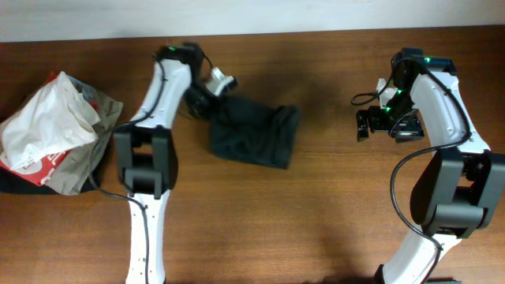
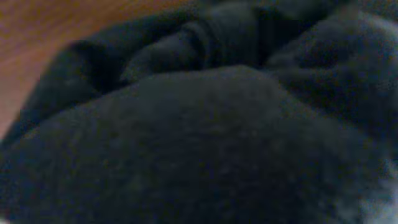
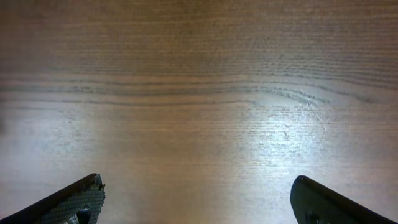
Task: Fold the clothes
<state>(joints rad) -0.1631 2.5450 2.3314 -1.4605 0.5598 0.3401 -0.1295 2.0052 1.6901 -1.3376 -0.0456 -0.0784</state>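
A dark, crumpled garment (image 1: pixel 254 130) is being moved over the wooden table, left of the middle. My left gripper (image 1: pixel 203 100) grips it by its top-left corner. The left wrist view is filled with dark cloth (image 2: pixel 205 137), which hides the fingers. My right gripper (image 1: pixel 363 125) is far to the right of the garment, above bare wood. In the right wrist view its two fingers (image 3: pixel 196 183) are wide apart with nothing between them.
A heap of clothes with a white and red piece on top (image 1: pixel 51 126) lies at the table's left edge. The table's back edge (image 1: pixel 316 31) runs along the top against a white wall.
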